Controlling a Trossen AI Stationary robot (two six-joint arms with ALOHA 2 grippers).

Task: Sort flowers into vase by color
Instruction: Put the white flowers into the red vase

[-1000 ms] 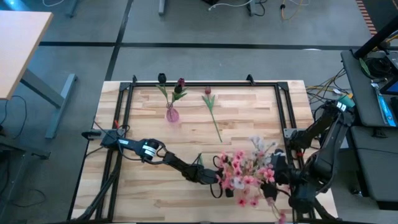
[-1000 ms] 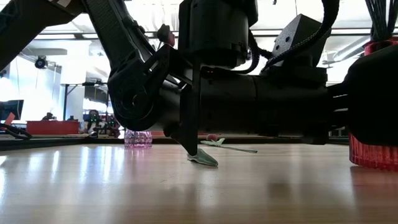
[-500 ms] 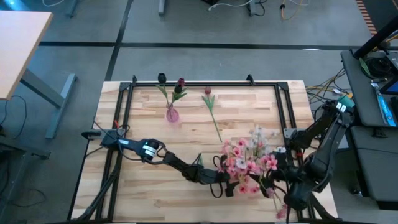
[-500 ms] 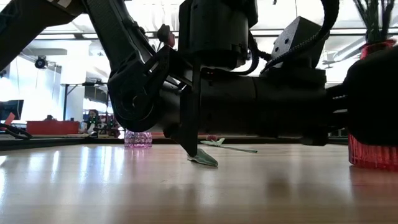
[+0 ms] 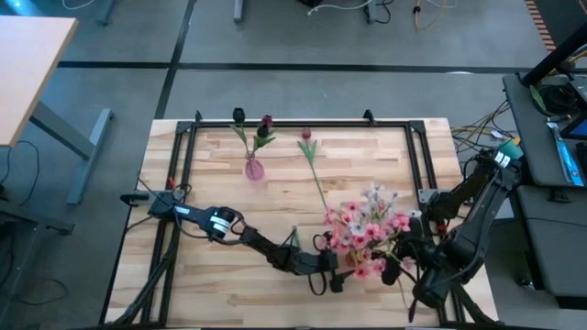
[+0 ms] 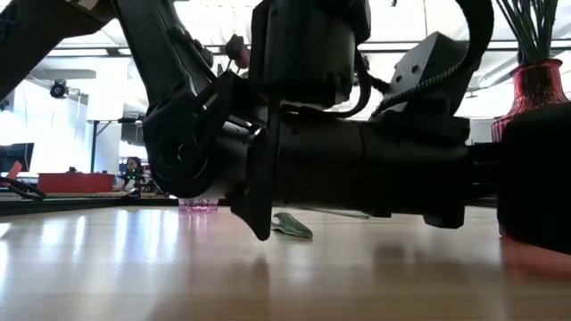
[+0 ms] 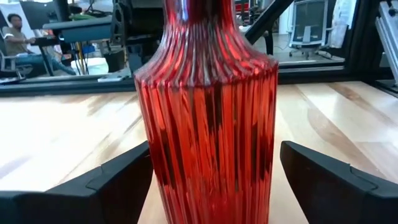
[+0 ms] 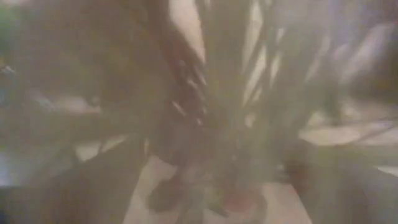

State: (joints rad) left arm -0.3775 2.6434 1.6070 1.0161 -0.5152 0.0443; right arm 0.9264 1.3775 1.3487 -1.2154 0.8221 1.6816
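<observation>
My left end effector (image 7: 211, 180) stands wide around the red ribbed vase (image 7: 208, 118) of pink sprays (image 5: 367, 234) at the table's (image 5: 275, 188) five o'clock, fingers apart from the glass. Next, likely: fetching the maroon tulip (image 5: 312, 156) lying toward twelve o'clock.

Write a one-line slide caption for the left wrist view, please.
Left gripper open around a ribbed red vase on the wooden table.
</observation>
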